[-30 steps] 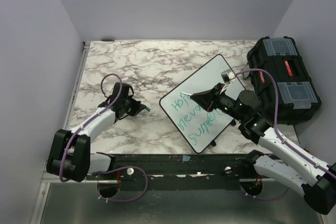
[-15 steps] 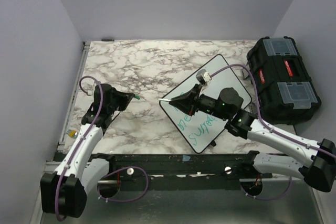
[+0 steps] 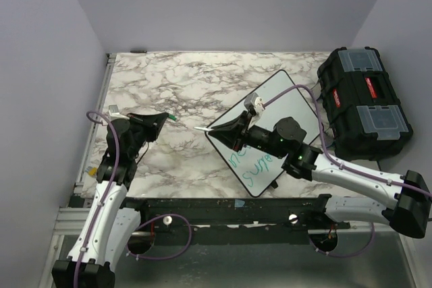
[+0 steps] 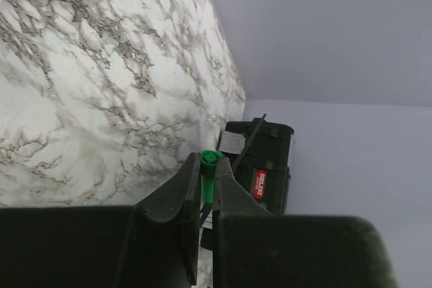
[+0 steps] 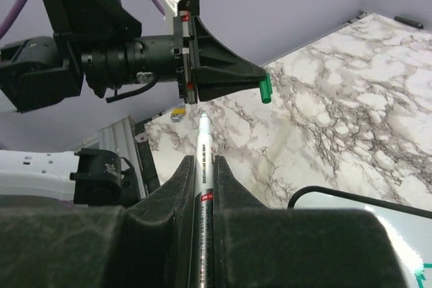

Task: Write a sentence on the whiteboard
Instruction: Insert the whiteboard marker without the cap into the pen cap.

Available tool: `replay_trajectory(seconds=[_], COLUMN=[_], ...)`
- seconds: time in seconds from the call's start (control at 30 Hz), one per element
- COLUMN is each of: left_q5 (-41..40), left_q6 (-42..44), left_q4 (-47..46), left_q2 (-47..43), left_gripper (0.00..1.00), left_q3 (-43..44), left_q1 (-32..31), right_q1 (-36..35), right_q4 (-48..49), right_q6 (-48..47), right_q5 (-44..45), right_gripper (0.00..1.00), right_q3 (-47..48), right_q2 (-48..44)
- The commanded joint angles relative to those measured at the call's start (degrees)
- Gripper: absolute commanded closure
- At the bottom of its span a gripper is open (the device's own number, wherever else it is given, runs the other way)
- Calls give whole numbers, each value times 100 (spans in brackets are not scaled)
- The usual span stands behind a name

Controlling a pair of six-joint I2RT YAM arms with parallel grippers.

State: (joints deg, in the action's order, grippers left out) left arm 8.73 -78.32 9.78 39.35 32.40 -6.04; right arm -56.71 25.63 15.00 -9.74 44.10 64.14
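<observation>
Holding marker (image 5: 202, 141) just short of green cap (image 5: 266, 88) above the table (image 3: 196, 79), right claw (image 3: 217, 131) clamped on its barrel, left claw (image 3: 162, 119) pinched shut on the cap. Worth squaring tip to cap mouth before pressing home. Teal sentence (image 3: 255, 166) on whiteboard (image 3: 278, 79), flat on table's right half.

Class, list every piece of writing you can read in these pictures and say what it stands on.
"Sur…": bottom line of the green sentence on the whiteboard; the right arm hides the rest.
Red label on the toolbox: too blurred to read.
Print on the marker: too small to read.
</observation>
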Motion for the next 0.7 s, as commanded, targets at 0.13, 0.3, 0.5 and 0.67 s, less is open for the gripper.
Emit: replay_trajectory(seconds=[0.13, 0.3, 0.5, 0.67], left_q5=[774, 1243, 1128, 1131], left_q6=[-553, -1520, -1834, -1988], left_q4=[-1705, -3027, -3188, -3184], left_q2=[-199, 164, 107, 10], left_gripper=[100, 100, 100, 100], left_q3=[-581, -1010, -1002, -892], left_q1=[85, 95, 86, 81], right_q1=[-78, -112, -132, -150], right_q4=[452, 505, 1068, 1613], right_q6=[-180, -284, -389, -428], right_q5=[354, 549, 940, 1316], right_gripper=[99, 99, 99, 99], right_q3=[154, 101, -141, -269], right_q2=[-31, -41, 54, 293])
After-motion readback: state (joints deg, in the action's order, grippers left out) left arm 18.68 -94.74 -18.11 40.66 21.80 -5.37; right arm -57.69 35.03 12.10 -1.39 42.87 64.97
